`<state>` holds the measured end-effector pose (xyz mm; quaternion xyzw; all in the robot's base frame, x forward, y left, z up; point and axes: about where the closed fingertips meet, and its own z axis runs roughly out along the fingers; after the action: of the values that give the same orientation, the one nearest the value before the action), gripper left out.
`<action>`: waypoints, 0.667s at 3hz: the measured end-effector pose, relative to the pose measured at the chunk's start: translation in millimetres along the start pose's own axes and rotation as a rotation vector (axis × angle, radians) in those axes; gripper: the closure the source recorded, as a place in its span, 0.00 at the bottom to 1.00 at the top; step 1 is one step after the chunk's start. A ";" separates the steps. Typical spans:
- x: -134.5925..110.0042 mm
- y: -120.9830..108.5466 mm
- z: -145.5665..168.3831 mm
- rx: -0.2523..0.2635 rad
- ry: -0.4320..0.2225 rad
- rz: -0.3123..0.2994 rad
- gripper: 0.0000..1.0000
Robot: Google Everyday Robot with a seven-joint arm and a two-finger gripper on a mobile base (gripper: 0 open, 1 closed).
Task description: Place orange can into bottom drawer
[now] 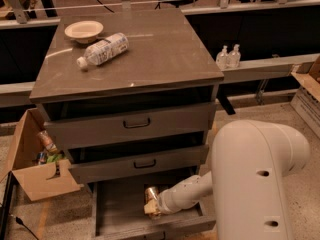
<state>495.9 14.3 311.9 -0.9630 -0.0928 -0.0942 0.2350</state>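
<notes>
The end effector (pixel 150 209) sits low inside the open bottom drawer (pixel 116 211), closed around the can (pixel 151 196), which stands roughly upright at the arm's tip, near the middle of the drawer. Whether the can's base touches the drawer floor is hard to tell. The arm (pixel 186 196) reaches in from the right and stays low, likely so that it passes under the middle drawer (pixel 140 164), which juts out slightly above. Holding the can upright should let it stand when let go. The placing looks nearly done, with release and withdrawal left. On the tabletop (pixel 165 54) a bottle (pixel 103 49) lies beside a bowl (pixel 83 31), well apart from the work.
</notes>
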 end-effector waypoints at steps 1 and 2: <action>5.7 12.1 37.0 0.026 0.009 0.030 1.00; 13.7 18.1 64.9 0.047 0.012 0.047 1.00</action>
<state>522.1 30.8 250.6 -0.9585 -0.0711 -0.0921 0.2602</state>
